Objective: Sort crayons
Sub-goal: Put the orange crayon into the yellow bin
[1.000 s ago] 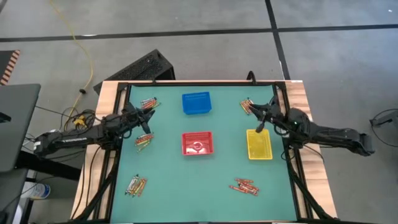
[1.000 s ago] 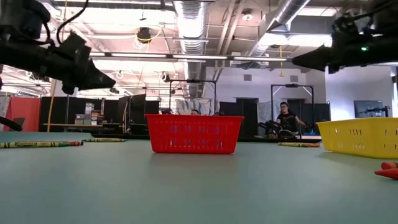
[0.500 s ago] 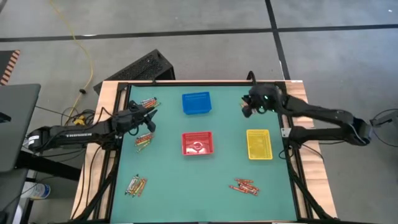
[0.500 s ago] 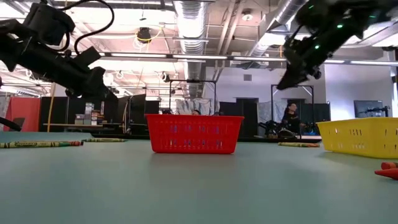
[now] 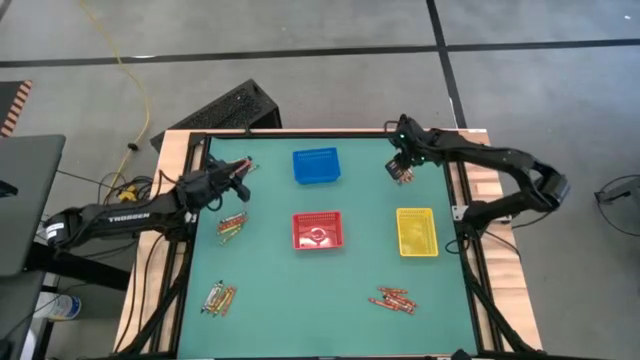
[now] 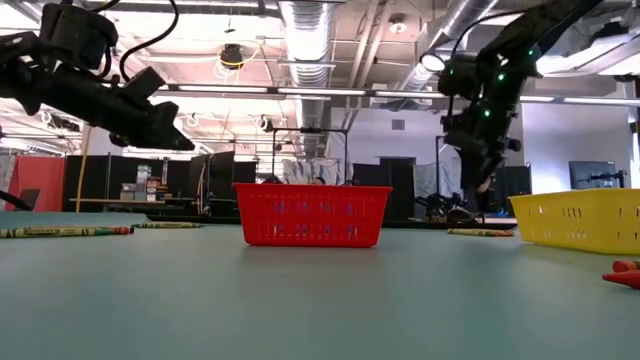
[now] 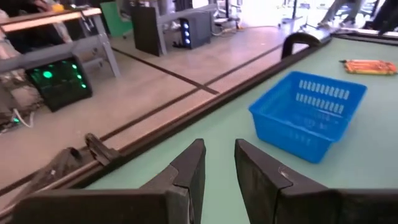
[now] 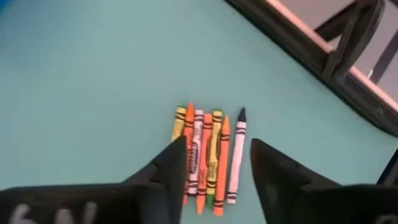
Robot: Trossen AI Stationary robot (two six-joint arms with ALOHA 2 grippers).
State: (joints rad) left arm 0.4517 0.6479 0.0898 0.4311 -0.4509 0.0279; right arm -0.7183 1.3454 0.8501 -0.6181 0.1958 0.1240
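Observation:
Crayons lie flat on the green table in several small piles. My right gripper is open and hangs above the far-right pile, pointing down. In the right wrist view its gripper has a finger on either side of this row of orange, yellow and white crayons, without touching. My left gripper is open and empty, above the table just near of the far-left pile. In the left wrist view the gripper faces the blue basket.
A blue basket, a red basket and a yellow basket stand across the table's middle. More crayon piles lie at mid-left, near-left and near-right. A dark rail borders the table's far edge.
My right gripper has swung down from high up beyond the yellow basket toward the table's far edge and tipped to point down over the far-right crayon pile. My left gripper has gone a little toward the far edge, nearer the far-left pile. No crayon has moved.

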